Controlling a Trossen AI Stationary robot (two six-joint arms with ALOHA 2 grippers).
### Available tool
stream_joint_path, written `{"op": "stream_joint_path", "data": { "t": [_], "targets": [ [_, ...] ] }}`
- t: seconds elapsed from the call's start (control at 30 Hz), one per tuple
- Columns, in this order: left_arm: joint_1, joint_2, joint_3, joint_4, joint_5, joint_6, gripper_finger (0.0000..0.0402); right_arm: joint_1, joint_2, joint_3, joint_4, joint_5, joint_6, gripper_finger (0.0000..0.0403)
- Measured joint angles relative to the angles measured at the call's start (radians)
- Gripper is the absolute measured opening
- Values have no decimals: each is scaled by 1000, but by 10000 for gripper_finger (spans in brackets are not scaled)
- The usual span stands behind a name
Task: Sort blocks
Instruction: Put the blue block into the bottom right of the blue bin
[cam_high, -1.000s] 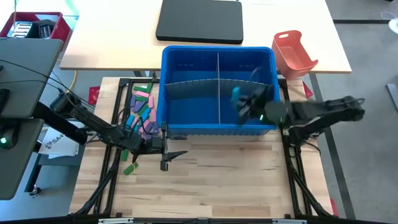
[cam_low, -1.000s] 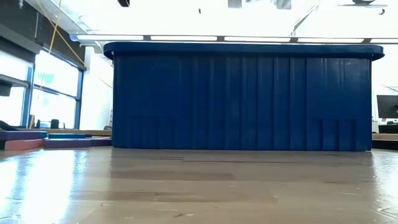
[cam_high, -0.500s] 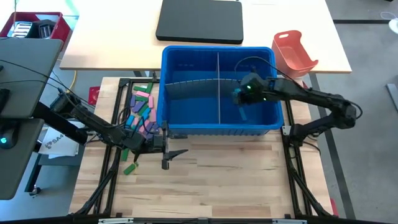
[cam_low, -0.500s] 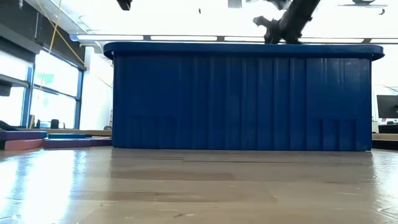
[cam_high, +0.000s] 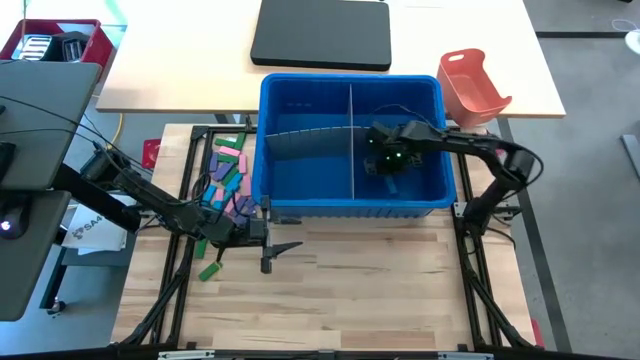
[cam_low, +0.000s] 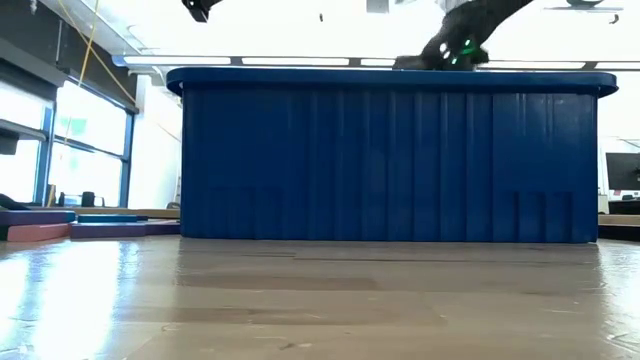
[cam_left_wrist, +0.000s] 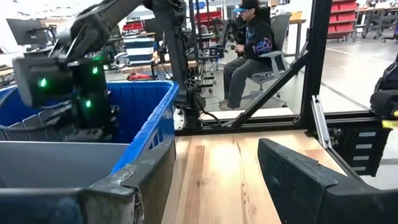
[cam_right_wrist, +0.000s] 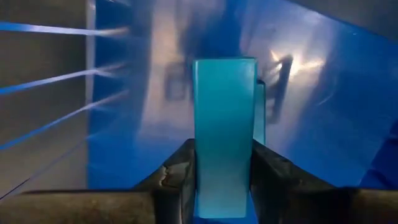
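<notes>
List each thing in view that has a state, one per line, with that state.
Right gripper: shut on a blue block, inside the bin.
Left gripper: open, empty, over the table in front of the bin.
Blue bin: upright, divided into compartments.
Loose blocks: piled left of the bin.

A robotics lab or workshop: red shelving (cam_left_wrist: 348, 15), monitors (cam_left_wrist: 22, 30), a seated person (cam_left_wrist: 252, 46) at workstations, aluminium framing (cam_left_wrist: 317, 68) around the wooden desk (cam_high: 350, 280).
</notes>
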Motion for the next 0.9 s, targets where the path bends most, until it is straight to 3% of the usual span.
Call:
{"op": "stream_joint_path", "data": {
  "t": [0.4, 0.83, 0.9],
  "targets": [
    [-1, 0, 0, -18, 1, -34, 227, -4, 183, -4, 4, -23, -35, 102],
    [0, 0, 0, -50, 1, -76, 227, -2, 213, -3, 3, 13, -115, 103],
    [0, 0, 0, -50, 1, -76, 227, -1, 214, -3, 3, 51, -133, 126]
  ]
}}
